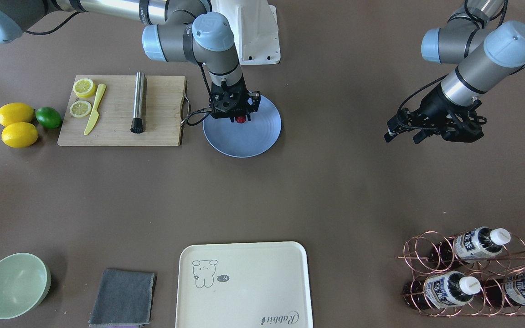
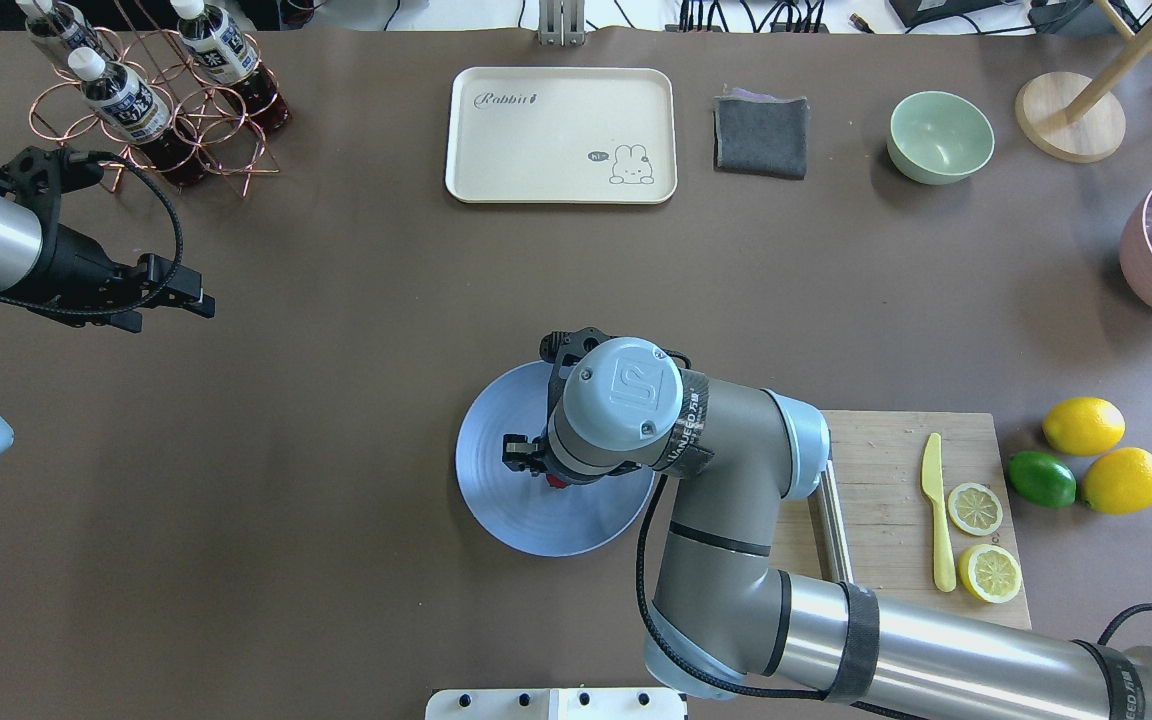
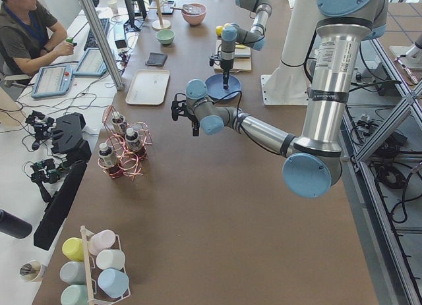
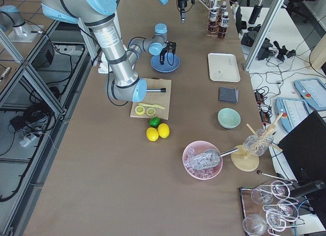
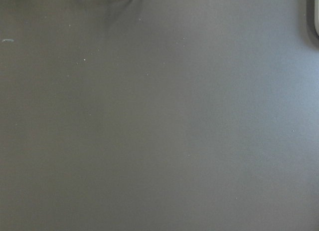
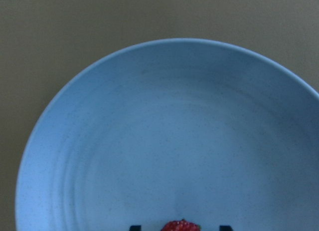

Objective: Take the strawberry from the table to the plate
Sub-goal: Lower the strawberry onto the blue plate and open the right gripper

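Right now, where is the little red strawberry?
In the overhead view the strawberry is near the table's middle, over the blue plate, between the tips of the right pincer, just left of the wooden cutting board.

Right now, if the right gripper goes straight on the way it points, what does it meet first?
The round light-blue plastic plate directly below the right gripper. The tiny dark-red bumpy strawberry between its fingertips probably touches first; the gap above the plate is unclear.
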{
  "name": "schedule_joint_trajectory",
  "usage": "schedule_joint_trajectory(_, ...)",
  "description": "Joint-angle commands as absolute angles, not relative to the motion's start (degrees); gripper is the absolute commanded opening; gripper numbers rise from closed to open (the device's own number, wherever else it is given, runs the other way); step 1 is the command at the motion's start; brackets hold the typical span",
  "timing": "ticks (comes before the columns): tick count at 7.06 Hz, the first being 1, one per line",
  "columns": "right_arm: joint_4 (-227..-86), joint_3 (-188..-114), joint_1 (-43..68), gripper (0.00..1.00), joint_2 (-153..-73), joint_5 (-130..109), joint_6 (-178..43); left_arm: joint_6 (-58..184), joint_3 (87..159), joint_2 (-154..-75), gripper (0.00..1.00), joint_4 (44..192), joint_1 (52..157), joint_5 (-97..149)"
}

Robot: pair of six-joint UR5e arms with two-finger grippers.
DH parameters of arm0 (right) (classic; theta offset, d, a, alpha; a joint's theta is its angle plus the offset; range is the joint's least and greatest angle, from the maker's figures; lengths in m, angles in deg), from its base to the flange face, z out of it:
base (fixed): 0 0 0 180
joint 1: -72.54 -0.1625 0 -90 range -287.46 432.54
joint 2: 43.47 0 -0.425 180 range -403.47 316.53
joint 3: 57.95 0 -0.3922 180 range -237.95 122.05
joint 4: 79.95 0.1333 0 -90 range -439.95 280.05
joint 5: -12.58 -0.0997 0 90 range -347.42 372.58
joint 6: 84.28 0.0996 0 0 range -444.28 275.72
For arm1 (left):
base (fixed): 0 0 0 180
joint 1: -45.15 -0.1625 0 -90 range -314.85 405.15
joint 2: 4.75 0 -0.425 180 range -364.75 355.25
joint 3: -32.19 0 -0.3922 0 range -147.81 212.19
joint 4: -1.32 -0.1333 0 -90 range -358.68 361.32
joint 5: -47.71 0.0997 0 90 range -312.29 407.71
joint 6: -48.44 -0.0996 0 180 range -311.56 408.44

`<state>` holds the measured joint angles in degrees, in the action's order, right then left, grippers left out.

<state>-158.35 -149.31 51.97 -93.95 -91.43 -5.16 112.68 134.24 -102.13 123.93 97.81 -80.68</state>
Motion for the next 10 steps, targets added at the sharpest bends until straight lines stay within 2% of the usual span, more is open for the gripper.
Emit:
schedule_joint_trajectory(1,-158.3,-150.1,51.1,1.0,-93.8,-91.7,-5.3,112.6,134.3,-102.1,0.97,123.9,97.8,-80.7)
schedule_joint_trajectory(3,-165.9,-157.9,42.5,1.0,-95.2,-99.1,-6.7,110.9,134.2,-102.0,0.97,123.7,99.1,-80.6)
schedule_joint_trajectory(5,-169.4,-166.7,28.3,1.0,-106.4,-110.1,-24.5,93.0,136.5,-100.3,0.97,112.4,107.6,-80.8)
schedule_joint_trajectory(8,-170.2,-165.8,5.1,1.0,-124.9,-122.6,-60.2,53.5,137.1,-98.5,0.97,89.0,127.3,-85.1)
schedule_joint_trajectory(10,-181.8,-158.5,-9.7,1.0,-128.2,-122.2,-94.2,41.4,135.7,-98.2,0.97,83.5,136.2,-85.1)
